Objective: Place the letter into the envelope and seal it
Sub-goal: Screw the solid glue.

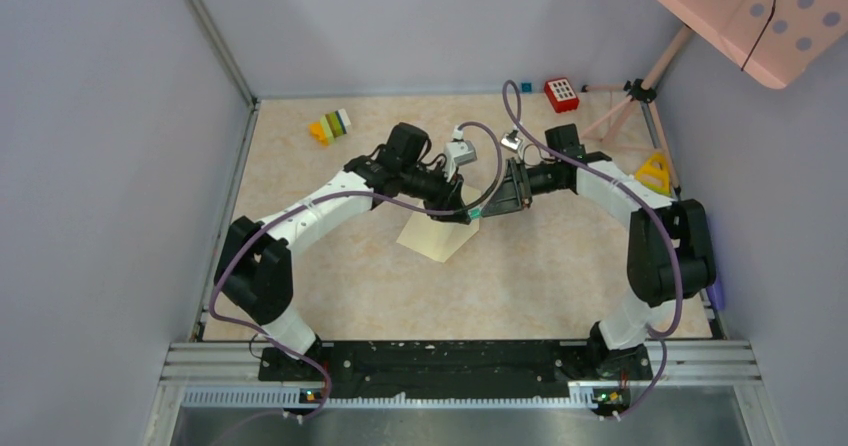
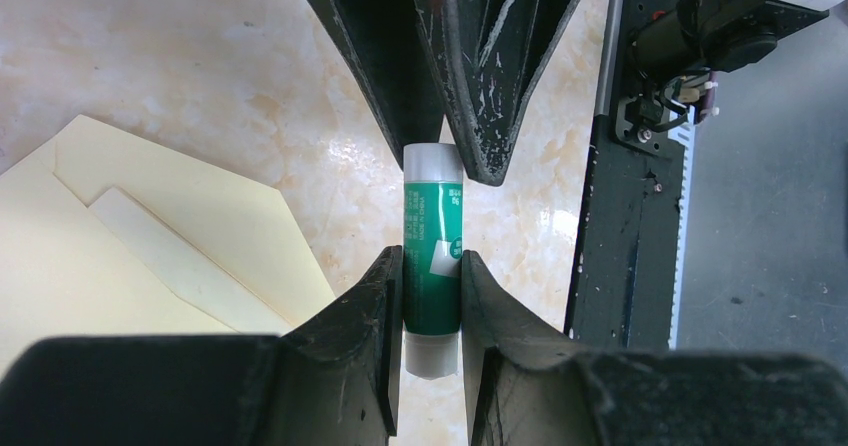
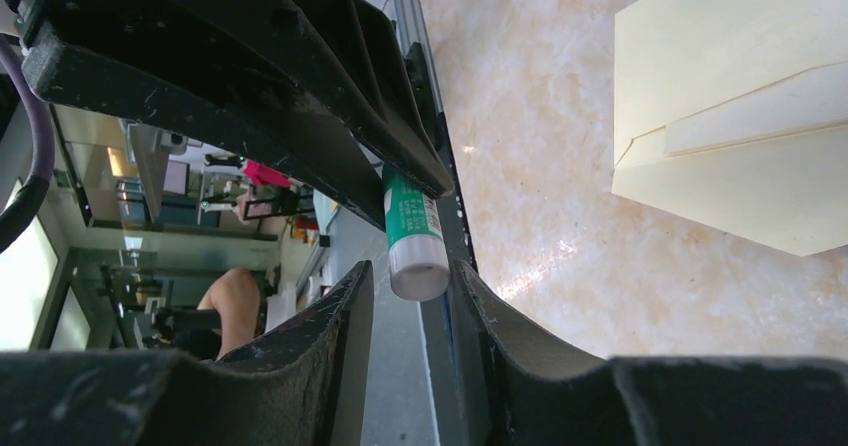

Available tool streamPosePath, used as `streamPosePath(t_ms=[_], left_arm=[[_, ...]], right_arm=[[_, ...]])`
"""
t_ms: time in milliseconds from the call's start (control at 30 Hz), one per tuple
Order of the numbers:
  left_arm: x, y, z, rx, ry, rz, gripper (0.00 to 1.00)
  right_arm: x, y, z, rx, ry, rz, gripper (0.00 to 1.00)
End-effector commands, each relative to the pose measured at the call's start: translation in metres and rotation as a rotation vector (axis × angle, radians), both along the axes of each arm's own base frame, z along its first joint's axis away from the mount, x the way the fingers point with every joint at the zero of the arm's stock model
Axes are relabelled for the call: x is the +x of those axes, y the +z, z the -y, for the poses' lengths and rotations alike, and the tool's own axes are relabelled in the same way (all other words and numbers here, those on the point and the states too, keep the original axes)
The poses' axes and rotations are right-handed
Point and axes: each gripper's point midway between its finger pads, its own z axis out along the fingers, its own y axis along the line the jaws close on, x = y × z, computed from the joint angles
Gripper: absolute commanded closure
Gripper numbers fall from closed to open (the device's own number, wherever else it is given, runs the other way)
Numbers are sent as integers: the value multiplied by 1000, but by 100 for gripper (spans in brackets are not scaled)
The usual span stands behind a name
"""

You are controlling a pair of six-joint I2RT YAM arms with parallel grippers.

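Clamped in my left gripper [image 2: 430, 261], the green glue stick [image 2: 432, 228] has its cap [image 2: 432, 162] between the jaws of my right gripper [image 3: 412, 269], pinching or not I cannot tell, while the envelope [image 2: 120, 286] lies flap-open on the table [image 2: 200, 56] nearby, so gluing and sealing remain, I judge.

Enclosure: flat pale lilac-grey wall panels [image 1: 100, 166] stand on three sides. Work surface: a beige marbled tabletop [image 1: 560, 276], with bright glare patches directly beneath the left gripper [image 2: 432, 271]. A ribbed aluminium rail [image 1: 215, 358] bounds the near edge. Beyond and to the right of the right gripper [image 3: 412, 281], a pink tripod stand [image 1: 640, 91] rises toward a pink board with grey dots [image 1: 740, 11]. Behind the left gripper, past the rail, lies a brightly lit room [image 3: 150, 176]; its detail is unclear.
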Motion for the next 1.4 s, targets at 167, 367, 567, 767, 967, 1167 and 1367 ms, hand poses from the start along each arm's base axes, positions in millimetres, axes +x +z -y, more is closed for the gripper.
streamPosePath(t_ms=[167, 367, 567, 767, 967, 1167, 1367], left_arm=[[-2, 13, 4, -25, -29, 52, 88], [-7, 14, 6, -39, -52, 27, 88], [-28, 23, 16, -124, -165, -151, 88], [-44, 32, 19, -208, -273, -336, 88], [-48, 38, 16, -246, -306, -391, 88], [-51, 40, 15, -261, -323, -408, 88], [-45, 41, 15, -247, -287, -365, 88]], right_arm=[[11, 18, -2, 34, 15, 60, 70], [8, 15, 1, 30, 39, 132, 84], [-7, 22, 6, 38, 145, 412, 85], [-11, 21, 11, 14, 192, 676, 85], [-12, 25, 11, -32, 198, 1060, 83], [-23, 24, 9, -37, 211, 1394, 66], [-10, 44, 13, -98, 48, 1370, 22]])
